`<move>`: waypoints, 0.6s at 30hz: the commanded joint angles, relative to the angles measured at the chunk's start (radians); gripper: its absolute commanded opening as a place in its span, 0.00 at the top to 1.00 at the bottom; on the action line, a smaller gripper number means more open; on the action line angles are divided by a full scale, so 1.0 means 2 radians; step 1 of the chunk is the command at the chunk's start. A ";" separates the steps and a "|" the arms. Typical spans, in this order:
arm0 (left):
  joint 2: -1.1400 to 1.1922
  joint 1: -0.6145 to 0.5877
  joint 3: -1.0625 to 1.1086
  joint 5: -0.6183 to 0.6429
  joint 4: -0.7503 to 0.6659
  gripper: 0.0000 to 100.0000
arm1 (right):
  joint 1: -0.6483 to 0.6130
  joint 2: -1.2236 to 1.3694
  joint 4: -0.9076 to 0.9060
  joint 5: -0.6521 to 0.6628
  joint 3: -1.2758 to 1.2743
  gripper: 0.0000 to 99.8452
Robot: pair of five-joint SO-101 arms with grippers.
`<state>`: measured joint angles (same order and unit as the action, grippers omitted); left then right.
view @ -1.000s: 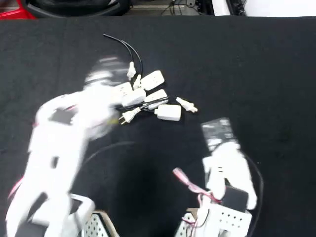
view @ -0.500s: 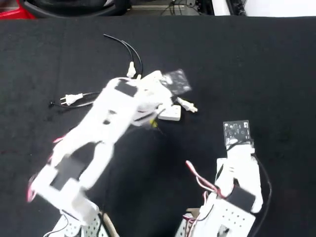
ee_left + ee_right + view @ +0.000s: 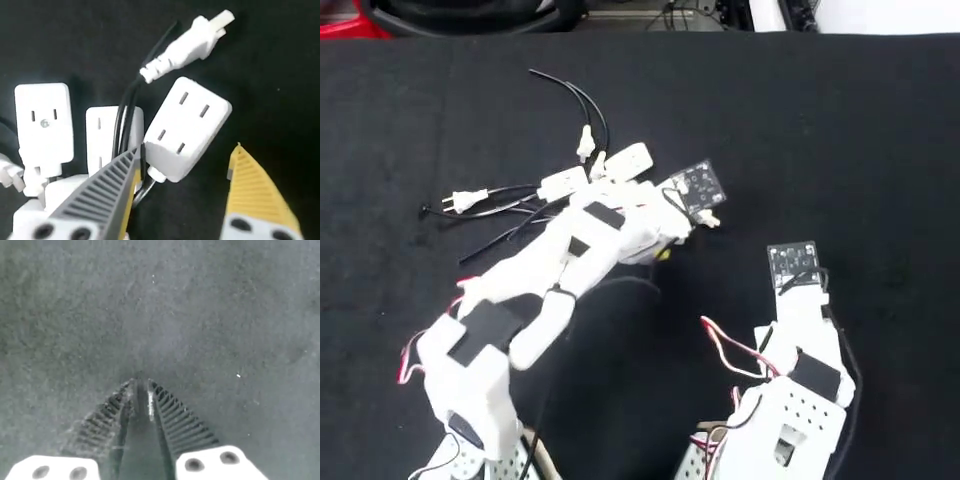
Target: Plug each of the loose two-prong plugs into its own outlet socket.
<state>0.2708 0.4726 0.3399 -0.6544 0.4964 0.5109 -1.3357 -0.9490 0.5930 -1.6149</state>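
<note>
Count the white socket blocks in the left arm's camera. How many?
3. A tilted block sits between the tips of the left claw, a second block lies under the black cables, a third block beside it. More may be hidden.

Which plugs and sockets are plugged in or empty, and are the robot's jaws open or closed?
tilted outlet: both sockets empty.
three-hole outlet: socket empty.
white plug: loose, not plugged in.
left gripper: jaws open, one on either side of the tilted outlet.
right gripper: jaws shut, holding nothing.
</note>
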 commanded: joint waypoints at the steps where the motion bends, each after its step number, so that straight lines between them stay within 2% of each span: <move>1: 0.026 -0.011 -0.046 0.005 -0.007 0.72 | 0.002 0.000 0.007 0.007 0.022 0.96; 9: 0.126 -0.013 -0.186 0.001 0.114 0.73 | 0.002 0.000 0.007 0.007 0.021 0.96; 11: 0.138 -0.011 -0.203 -0.022 0.146 0.73 | 0.002 0.000 0.007 0.007 0.021 0.96; 14: 0.138 -0.008 -0.212 -0.069 0.189 0.81 | 0.002 0.000 0.007 0.006 0.021 0.96; 18: 0.138 -0.001 -0.211 -0.109 0.212 0.96 | 0.002 0.000 0.008 0.005 0.021 0.96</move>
<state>0.5439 0.4757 -0.0760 -0.8201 0.8800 0.5109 -1.3357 -0.9490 0.5976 -1.6149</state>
